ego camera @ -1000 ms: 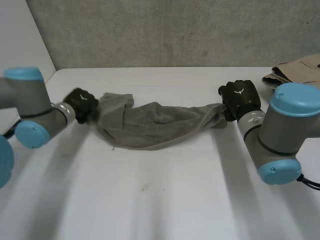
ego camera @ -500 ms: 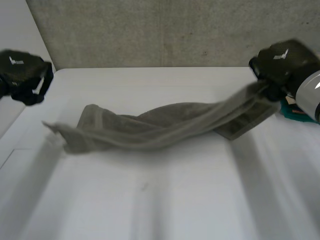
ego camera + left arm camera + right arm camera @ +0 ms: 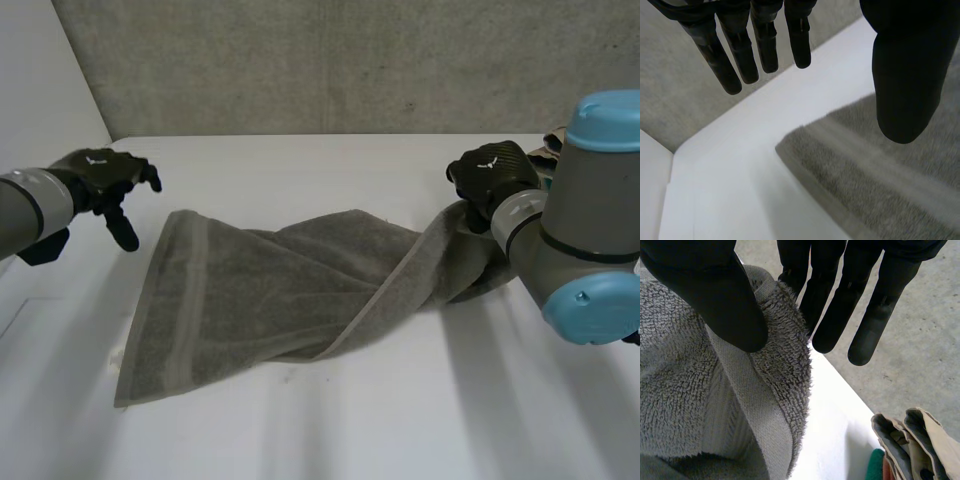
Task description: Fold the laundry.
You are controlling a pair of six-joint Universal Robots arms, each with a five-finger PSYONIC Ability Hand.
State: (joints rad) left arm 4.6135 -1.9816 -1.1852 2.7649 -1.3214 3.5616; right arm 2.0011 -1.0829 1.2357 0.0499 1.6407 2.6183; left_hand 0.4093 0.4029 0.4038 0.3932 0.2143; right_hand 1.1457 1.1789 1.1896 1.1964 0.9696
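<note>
The left robot hand hangs released beside the grey towel; the right robot hand pinches its twisted right end. Pulling one-handed may bunch it.

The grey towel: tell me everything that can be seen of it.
The grey towel looks like thick looped terry with a flat woven band near its short edge. It lies on the white table, its left end spread flat, its middle twisted, its right end bunched. The right hand pinches that end's edge between thumb and fingers. The left hand is open near the far left corner, apart from it.
</note>
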